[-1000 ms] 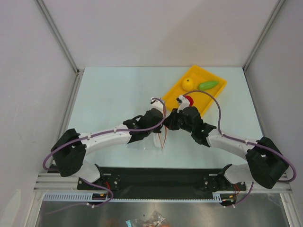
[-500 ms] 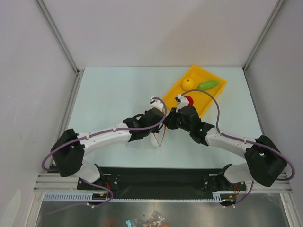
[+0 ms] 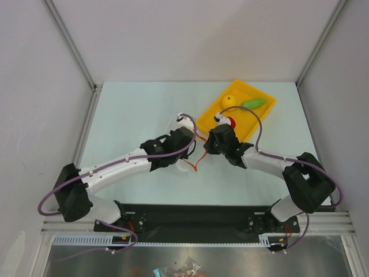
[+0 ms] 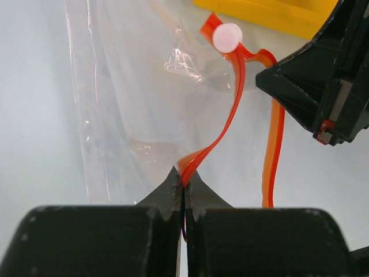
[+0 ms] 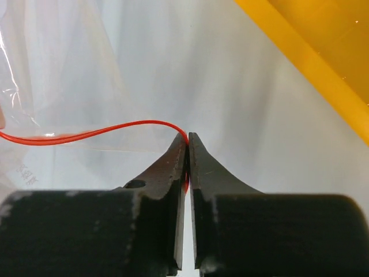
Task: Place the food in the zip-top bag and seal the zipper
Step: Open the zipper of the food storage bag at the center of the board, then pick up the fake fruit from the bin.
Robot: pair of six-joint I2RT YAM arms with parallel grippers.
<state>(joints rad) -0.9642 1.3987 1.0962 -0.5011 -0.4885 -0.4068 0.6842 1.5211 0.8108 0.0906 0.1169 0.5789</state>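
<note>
The wrist views show what the overhead view hides: the left gripper (image 4: 183,183) and right gripper (image 5: 188,147) each pinch the red zipper (image 4: 230,98) between closed tips, the clear zip-top bag (image 4: 132,104) spreading beyond them. Overhead, the lemon (image 3: 229,101), green vegetable (image 3: 253,104) and half-hidden red fruit (image 3: 232,122) lie in the yellow tray (image 3: 241,86) beyond the right fingers. Both arms reach inward, wrists close together.

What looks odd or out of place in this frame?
The zipper is twisted into a loop, not straight: the left gripper and right gripper each pinch one strip, holding the crumpled bag open. Nothing spilled; lemon, red fruit and green vegetable sit in the yellow tray.
</note>
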